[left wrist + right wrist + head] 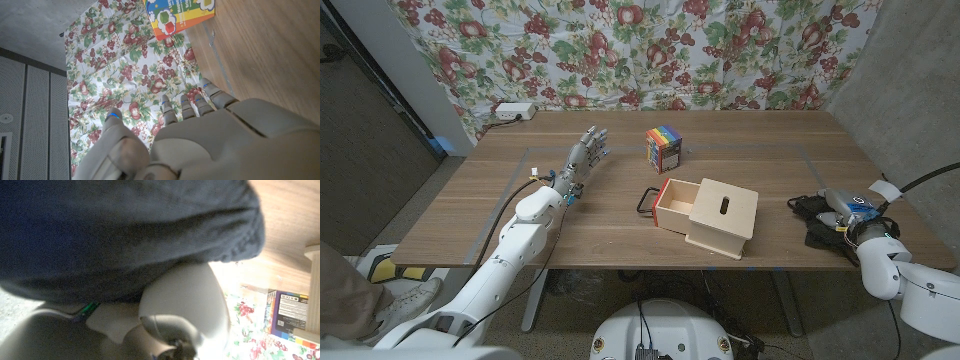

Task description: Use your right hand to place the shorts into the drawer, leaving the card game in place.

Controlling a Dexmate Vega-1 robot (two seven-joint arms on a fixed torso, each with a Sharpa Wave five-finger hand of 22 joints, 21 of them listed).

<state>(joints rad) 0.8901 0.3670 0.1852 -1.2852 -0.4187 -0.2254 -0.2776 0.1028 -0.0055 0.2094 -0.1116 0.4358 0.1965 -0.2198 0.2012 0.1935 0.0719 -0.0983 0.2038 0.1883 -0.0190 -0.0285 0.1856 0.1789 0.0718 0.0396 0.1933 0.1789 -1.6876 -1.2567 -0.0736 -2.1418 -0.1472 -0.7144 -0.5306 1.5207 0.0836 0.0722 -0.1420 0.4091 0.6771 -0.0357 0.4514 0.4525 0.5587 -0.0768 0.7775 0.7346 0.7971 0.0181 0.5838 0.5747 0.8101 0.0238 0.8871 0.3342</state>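
Reaching over the dark shorts (825,222) at the table's right edge, the robot's right hand (855,210) sits on top of the crumpled cloth, well to the right of the wooden drawer (707,214). Its wrist camera shows dark fabric (125,235) pressed against the hand (182,305), but whether the fingers have closed on the cloth cannot be told from these pictures. The drawer stands pulled partway out of its box, its open end and black handle (647,201) facing left, away from the shorts, so the coming move likely means carrying the cloth leftward across the box's slotted lid to reach the opening. The shorts lie bunched, with no clear long axis. Behind the drawer, just beyond its open end, the rainbow-coloured card game box (663,148) stands upright, close enough that the carry should pass in front of it. Far to the drawer's left, the left hand (582,160) rests with fingers spread, holding nothing, and is much farther from the shorts than the right.
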